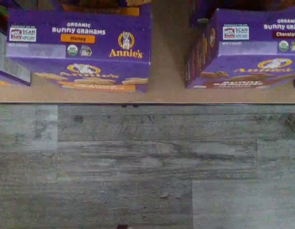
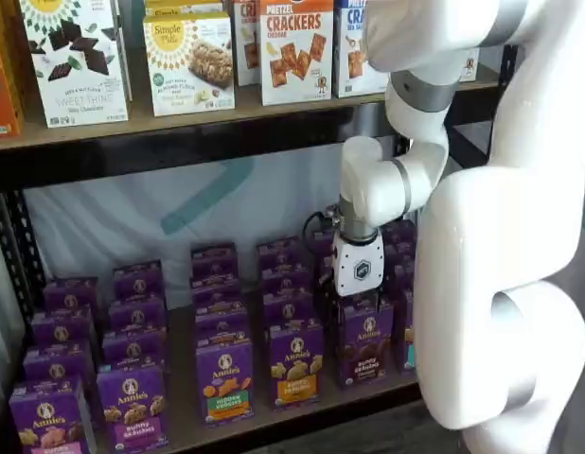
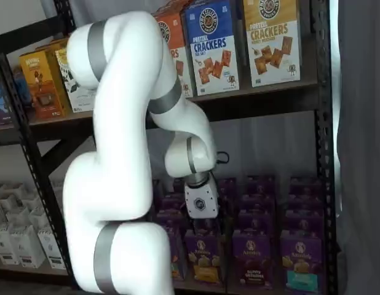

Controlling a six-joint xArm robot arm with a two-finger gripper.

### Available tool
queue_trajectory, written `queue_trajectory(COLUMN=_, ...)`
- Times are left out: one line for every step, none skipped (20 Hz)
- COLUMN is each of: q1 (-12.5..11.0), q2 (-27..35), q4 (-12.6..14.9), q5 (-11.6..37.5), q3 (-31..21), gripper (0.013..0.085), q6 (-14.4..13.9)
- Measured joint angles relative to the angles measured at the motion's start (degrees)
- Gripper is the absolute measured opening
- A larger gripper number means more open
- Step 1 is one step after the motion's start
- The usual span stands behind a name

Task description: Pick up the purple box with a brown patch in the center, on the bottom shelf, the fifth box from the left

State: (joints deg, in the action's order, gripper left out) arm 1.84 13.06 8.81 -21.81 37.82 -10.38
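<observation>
**Gripper poised in front of purple boxes on bottom shelf**

Gripper [image 2: 358, 295] hangs in front of the front row of cartons on the bottom shelf [image 2: 302, 409], its white body showing in both shelf views. The black fingers are hard to make out against the dark cartons behind them; they stand spread wide, with nothing pinched between them.

The purple box [image 2: 366, 342], with its white round logo and dark brown snack picture, stands upright at the shelf's front edge, behind the gripper body and off to its right. The fingertips do not touch its top. Beside it stands a purple carton with a yellow-orange band [image 2: 295, 364].

In the wrist view the purple box [image 1: 245, 47] shows a "Chocolate" label on its top flap, and the honey carton [image 1: 80, 45] sits apart from it, with bare pale shelf board [image 1: 169, 71] between the two. Grey plank floor [image 1: 147, 167] lies beyond the shelf's front edge. No fingers appear in this view.

The white arm [image 3: 116, 184] fills much of both shelf views.
</observation>
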Motion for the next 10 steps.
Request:
queue_trajectory(q1=-0.1, q2=1.2, q4=-0.2, q5=0.2, q3=1.0, gripper=0.085, q6=0.2)
queue_trajectory(q1=-0.1, q2=2.4, q4=-0.2, q5=0.4, q3=1.9, gripper=0.085, q6=0.3)
queue_trajectory(q1=-0.2, q2=3.6, q4=-0.1, q5=0.6, q3=2.8, gripper=0.085, q6=0.3)
queue_trajectory(q1=-0.3, q2=5.1, q4=0.0, q5=1.0, q3=4.0, gripper=0.085, q6=0.3)
queue_trajectory(q1=-0.5, q2=6.3, q4=0.1, q5=1.4, q3=4.9, gripper=0.085, q6=0.3)
queue_trajectory(q1=-0.6, q2=7.8, q4=0.0, q5=1.8, q3=6.0, gripper=0.085, q6=0.6)
queue_trajectory(q1=-0.7, q2=8.9, q4=-0.2, q5=2.2, q3=6.9, gripper=0.085, q6=0.9)
queue_trajectory(q1=-0.9, q2=9.9, q4=-0.2, q5=2.4, q3=7.7, gripper=0.085, q6=1.0)
queue_trajectory(q1=-1.1, q2=10.9, q4=-0.1, q5=2.7, q3=8.4, gripper=0.085, q6=1.0)
queue_trajectory(q1=-1.3, q2=11.9, q4=0.1, q5=2.8, q3=9.2, gripper=0.085, q6=1.0)
